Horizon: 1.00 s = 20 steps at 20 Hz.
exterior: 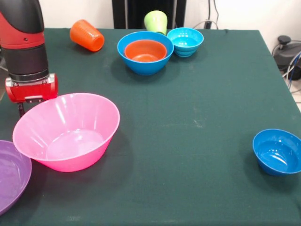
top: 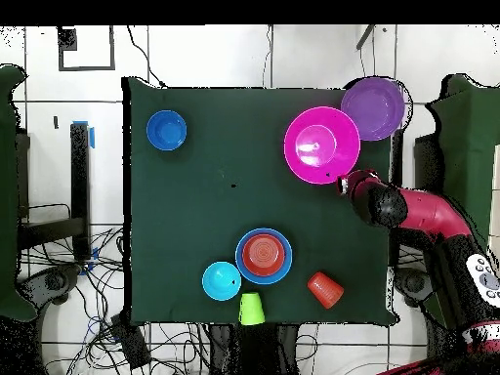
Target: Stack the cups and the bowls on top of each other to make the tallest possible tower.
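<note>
The huge pink bowl (exterior: 66, 132) (top: 321, 145) stands at the front view's left. My gripper (exterior: 27, 106) (top: 343, 180) hangs just behind its rim, its tips partly hidden by the bowl. The purple bowl (exterior: 11, 176) (top: 373, 107) lies beside the pink one. A small orange bowl (exterior: 145, 51) (top: 264, 255) sits nested in the medium blue bowl (exterior: 141, 67) (top: 241, 256). Next to that pair stands the cyan bowl (exterior: 185, 41) (top: 222, 280). The lime green cup (exterior: 155, 21) (top: 251, 309) is at the table edge. The orange cup (exterior: 86, 35) (top: 326, 289) lies on its side. A dark blue bowl (exterior: 277, 151) (top: 166, 130) stands alone.
The dark green table (exterior: 197, 117) (top: 215, 186) holds everything. My arm (exterior: 23, 42) (top: 430, 210) comes in over the table's side near the pink bowl. Cables and black equipment (exterior: 286, 52) lie on the floor beyond the table's edges.
</note>
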Motion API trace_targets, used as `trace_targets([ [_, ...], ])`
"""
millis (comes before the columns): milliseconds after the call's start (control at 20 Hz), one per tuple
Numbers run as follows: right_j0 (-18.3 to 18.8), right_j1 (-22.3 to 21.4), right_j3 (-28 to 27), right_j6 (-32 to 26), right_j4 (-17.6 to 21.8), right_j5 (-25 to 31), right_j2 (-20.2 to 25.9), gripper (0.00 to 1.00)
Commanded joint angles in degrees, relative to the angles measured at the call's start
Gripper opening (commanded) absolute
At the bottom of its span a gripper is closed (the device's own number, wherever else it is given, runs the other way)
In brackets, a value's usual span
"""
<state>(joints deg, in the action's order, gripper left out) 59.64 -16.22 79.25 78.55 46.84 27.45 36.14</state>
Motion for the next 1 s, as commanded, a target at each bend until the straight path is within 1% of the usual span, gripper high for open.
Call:
trace_targets([
  [50,-4.49,1.88,2.46,0.52,3.84,-2.18,-4.52,1.00],
  [250,-7.85,0.52,3.62,6.08,5.34,-6.31,-7.79,1.00],
  [350,-9.66,0.32,4.05,8.59,5.25,-8.18,-9.63,1.00],
  [600,-13.40,-1.01,5.66,12.68,2.96,-11.21,-13.75,1.00],
  [1000,-19.00,0.18,6.00,18.55,-0.33,-17.29,-19.80,1.00],
])
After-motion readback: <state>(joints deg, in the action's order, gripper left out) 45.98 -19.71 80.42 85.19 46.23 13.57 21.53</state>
